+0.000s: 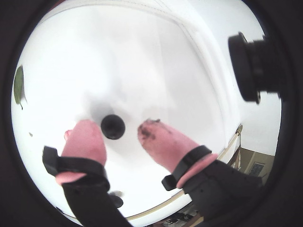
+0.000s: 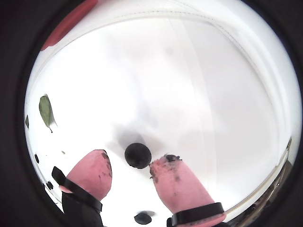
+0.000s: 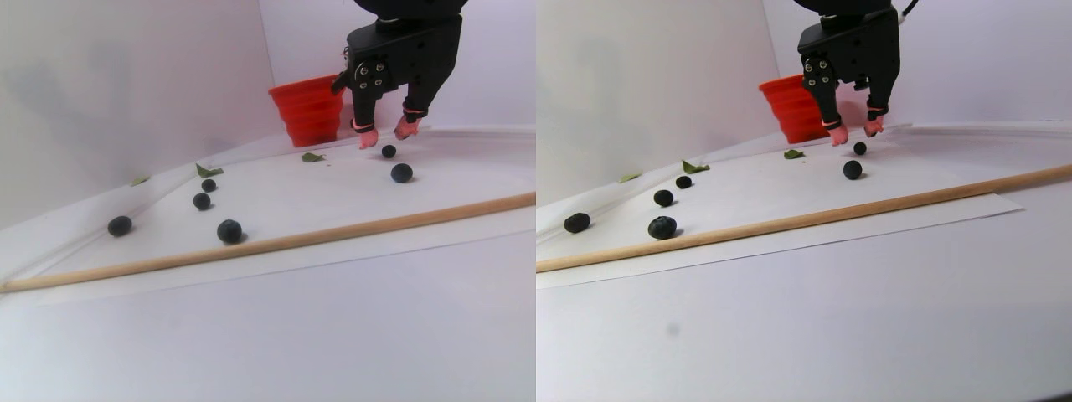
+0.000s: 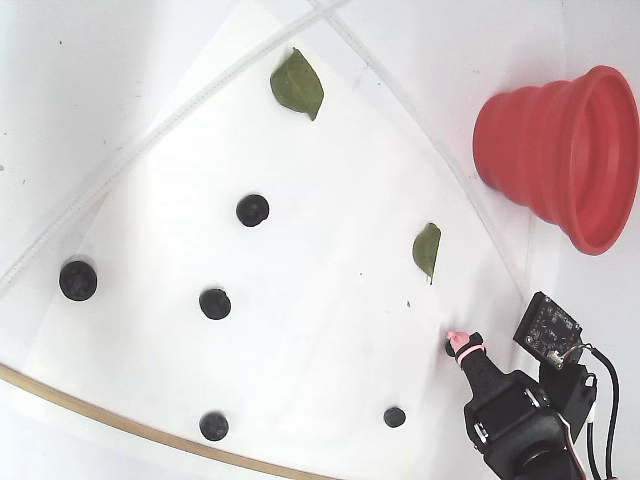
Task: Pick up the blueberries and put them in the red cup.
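My gripper is open and empty, its pink fingertips low over the white sheet. One blueberry lies on the sheet between the two tips, slightly ahead of them; it also shows in another wrist view. A second blueberry lies nearer the wrist. In the stereo pair view the gripper hangs just in front of the red cup, with two blueberries beside it. Several more blueberries lie across the sheet. The red cup stands upright at the upper right of the fixed view.
Green leaves lie on the sheet. A long wooden rod runs along the sheet's near edge. White walls rise behind the cup. A small camera board sits on the arm.
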You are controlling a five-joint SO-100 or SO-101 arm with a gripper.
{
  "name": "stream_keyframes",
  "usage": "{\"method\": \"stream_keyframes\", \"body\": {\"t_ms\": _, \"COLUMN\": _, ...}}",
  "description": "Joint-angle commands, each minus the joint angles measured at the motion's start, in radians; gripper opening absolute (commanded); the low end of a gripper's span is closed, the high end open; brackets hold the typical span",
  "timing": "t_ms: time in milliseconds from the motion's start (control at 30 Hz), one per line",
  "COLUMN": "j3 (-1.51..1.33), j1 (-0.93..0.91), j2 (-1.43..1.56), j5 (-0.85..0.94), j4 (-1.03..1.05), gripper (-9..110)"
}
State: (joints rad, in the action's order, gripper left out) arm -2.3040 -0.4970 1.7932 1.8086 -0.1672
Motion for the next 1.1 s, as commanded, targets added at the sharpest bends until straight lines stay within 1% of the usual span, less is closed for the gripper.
{"method": "stream_keyframes", "body": {"t_ms": 0, "j3": 0.066, "j1": 0.008, "j2": 0.009, "j5": -0.011, "j4": -0.021, "gripper": 16}}
{"method": "stream_keyframes", "body": {"t_ms": 1067, "j3": 0.083, "j1": -0.017, "j2": -0.089, "j5": 0.003, "j4": -0.075, "gripper": 15}}
